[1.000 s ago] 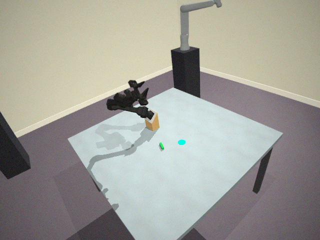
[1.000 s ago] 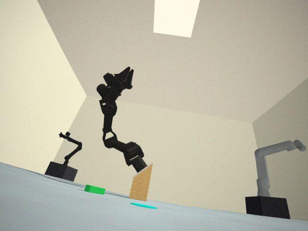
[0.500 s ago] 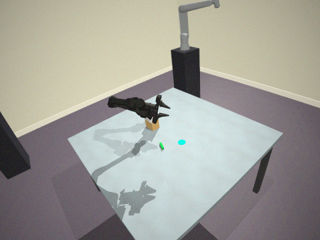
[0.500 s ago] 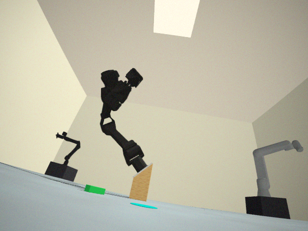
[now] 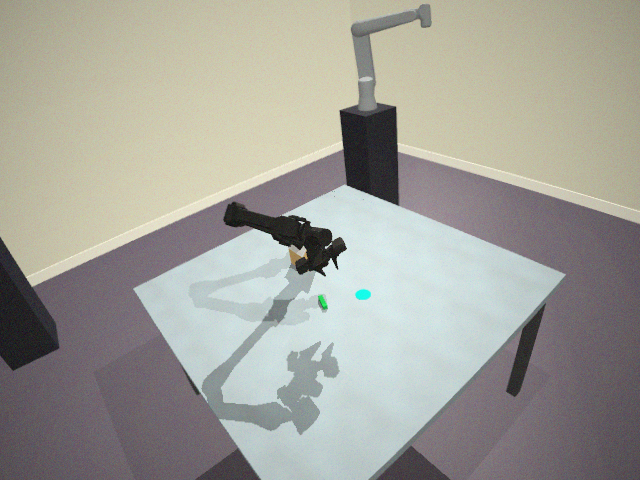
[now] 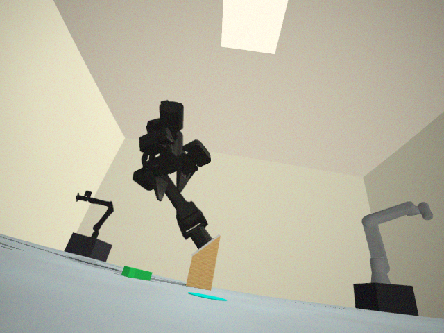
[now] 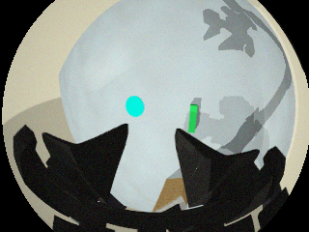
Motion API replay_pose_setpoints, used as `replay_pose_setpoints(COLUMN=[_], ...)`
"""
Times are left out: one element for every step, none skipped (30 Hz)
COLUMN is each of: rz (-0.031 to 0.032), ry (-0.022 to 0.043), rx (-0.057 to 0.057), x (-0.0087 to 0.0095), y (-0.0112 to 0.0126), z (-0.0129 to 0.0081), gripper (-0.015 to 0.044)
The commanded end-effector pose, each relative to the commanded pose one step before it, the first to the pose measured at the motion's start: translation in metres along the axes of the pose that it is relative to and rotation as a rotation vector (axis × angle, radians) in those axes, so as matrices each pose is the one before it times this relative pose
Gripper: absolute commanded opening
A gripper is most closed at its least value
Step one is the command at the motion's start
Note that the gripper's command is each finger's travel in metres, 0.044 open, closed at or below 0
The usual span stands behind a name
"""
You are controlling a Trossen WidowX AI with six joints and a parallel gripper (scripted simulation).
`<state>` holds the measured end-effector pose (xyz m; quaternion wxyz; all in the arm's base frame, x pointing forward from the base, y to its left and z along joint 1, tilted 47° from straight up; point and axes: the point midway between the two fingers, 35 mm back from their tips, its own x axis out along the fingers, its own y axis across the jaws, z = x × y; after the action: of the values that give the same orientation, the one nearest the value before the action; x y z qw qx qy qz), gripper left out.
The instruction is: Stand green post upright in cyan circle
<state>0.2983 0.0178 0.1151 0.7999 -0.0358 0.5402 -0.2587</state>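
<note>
At the centre of the top view, on the pale tabletop (image 5: 439,320): one green post (image 5: 323,302), short, lying flat on its long side. Just to its right, apart and not touching: one cyan circle (image 5: 363,295), a flat mark and the place where the post is to stand.

Above and to the left of the post, in the same view: one black arm, bent over the tabletop from a tan wedge-shaped base (image 6: 203,265). Its hand (image 5: 329,263) hangs in the air, well clear of the tabletop, fingertips pointing down toward the post.

State of the hand: fingers about half apart, nothing between them. In the wrist view the two dark fingers frame bare tabletop; the post shows just above the right one, the circle above the left. The half-width gap seems set to suit a narrow post.

Step in hand, by judgement: approach to the post; grasp not yet made. The post lies flat, so a grip across its narrow sides, followed by a quarter turn, would stand it on end.
</note>
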Motion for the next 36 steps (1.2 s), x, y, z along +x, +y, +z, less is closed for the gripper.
replay_pose_setpoints(rz=[-0.22789,-0.05513,-0.04519,-0.02682,-0.00889,0.00000,0.00000,0.00000,0.00000,0.00000,0.00083,0.00227,0.00306,0.00245,0.00102,-0.00046,-0.00198,-0.00351,-0.00404,-0.00293,-0.00106,0.00000,0.00000,0.00000,0.00000,0.00000,0.00000,0.00000,0.00000,0.00000,0.00000,0.00000,0.00000,0.00000,0.00000,0.00000], ry=[0.05103,0.01048,0.00781,0.00429,0.00136,0.00000,0.00000,0.00000,0.00000,0.00000,0.00035,0.00089,0.00103,0.00057,-0.00008,-0.00060,-0.00100,-0.00128,-0.00117,-0.00072,-0.00024,0.00000,0.00000,0.00000,0.00000,0.00000,0.00000,0.00000,0.00000,0.00000,0.00000,0.00000,0.00000,0.00000,0.00000,0.00000], rx=[-0.0754,-0.0246,-0.0217,-0.0135,-0.0046,0.0000,0.0000,0.0000,0.0000,0.0000,0.0000,0.0000,0.0000,0.0001,0.0002,0.0002,0.0001,0.0000,-0.0001,-0.0001,0.0000,0.0000,0.0000,0.0000,0.0000,0.0000,0.0000,0.0000,0.0000,0.0000,0.0000,0.0000,0.0000,0.0000,0.0000,0.0000], x=[0.01415,0.00379,0.00305,0.00180,0.00060,0.00000,0.00000,0.00000,0.00000,0.00000,0.00252,0.00757,0.01260,0.01528,0.01515,0.01497,0.01472,0.01440,0.01156,0.00681,0.00225,0.00000,0.00000,0.00000,0.00000,0.00000,0.00000,0.00000,0.00000,0.00000,0.00000,0.00000,0.00000,0.00000,0.00000,0.00000], y=[-0.02543,-0.00552,-0.00437,-0.00252,-0.00082,0.00000,0.00000,0.00000,0.00000,0.00000,0.00047,0.00128,0.00167,0.00125,0.00042,-0.00036,-0.00110,-0.00179,-0.00194,-0.00135,-0.00048,0.00000,0.00000,0.00000,0.00000,0.00000,0.00000,0.00000,0.00000,0.00000,0.00000,0.00000,0.00000,0.00000,0.00000,0.00000], z=[-0.00404,-0.00084,-0.00052,-0.00023,-0.00007,0.00000,0.00000,0.00000,0.00000,0.00000,0.00037,0.00104,0.00147,0.00131,0.00073,0.00012,-0.00053,-0.00121,-0.00151,-0.00114,-0.00042,0.00000,0.00000,0.00000,0.00000,0.00000,0.00000,0.00000,0.00000,0.00000,0.00000,0.00000,0.00000,0.00000,0.00000,0.00000], gripper=[0.0233,0.0233,0.0233,0.0233,0.0233,0.0233,0.0233,0.0233,0.0233,0.0233,0.0233,0.0233,0.0233,0.0233,0.0233,0.0233,0.0233,0.0233,0.0233,0.0233,0.0233,0.0233,0.0233,0.0233,0.0233,0.0233,0.0206,0.0180,0.0154,0.0127,0.0101,0.0075,0.0049,0.0023,0.0023,0.0023])
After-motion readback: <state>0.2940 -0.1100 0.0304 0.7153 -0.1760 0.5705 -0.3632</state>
